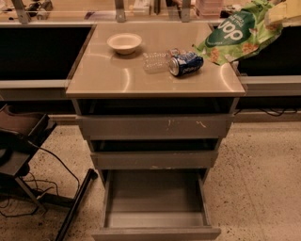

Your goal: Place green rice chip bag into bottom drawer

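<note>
bottom drawer (155, 200) nearest, pulled open at floor level, front unmarked | blue soda can (186, 64) on its side on counter (117, 77), label unreadable | green rice chip bag (237, 35) hanging above counter's right rear corner, white letters "op" legible | gripper (281, 13) enters at top right, clamped on the bag's upper edge

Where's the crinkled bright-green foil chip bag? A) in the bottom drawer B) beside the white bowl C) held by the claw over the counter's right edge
C: the bright-green foil chip bag hangs from the cream claw at top right, above the tan counter.
</note>
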`<state>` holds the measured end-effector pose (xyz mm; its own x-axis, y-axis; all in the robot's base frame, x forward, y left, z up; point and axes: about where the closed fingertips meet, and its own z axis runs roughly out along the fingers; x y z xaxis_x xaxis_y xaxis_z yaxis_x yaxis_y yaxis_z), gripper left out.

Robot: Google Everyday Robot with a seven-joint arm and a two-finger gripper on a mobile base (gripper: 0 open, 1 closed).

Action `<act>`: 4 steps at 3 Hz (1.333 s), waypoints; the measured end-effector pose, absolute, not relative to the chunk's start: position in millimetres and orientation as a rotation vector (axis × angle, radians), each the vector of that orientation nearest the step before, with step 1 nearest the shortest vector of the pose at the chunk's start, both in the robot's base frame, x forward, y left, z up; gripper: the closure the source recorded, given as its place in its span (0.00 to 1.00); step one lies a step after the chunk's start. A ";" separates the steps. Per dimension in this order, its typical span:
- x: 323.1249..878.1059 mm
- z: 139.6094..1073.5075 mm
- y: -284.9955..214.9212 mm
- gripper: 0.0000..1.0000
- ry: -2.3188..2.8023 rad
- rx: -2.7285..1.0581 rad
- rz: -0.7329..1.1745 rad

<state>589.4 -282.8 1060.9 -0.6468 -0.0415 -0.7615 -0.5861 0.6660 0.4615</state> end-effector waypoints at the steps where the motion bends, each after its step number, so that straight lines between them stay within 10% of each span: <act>1: 592.7 1059.5 -284.5 1.00 2.121 -0.460 0.921; 4: 465.4 1190.3 -254.7 1.00 1.735 -0.611 0.341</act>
<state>465.4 -254.7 1190.3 -0.1572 -0.2183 -0.9631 -0.5664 0.8189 -0.0932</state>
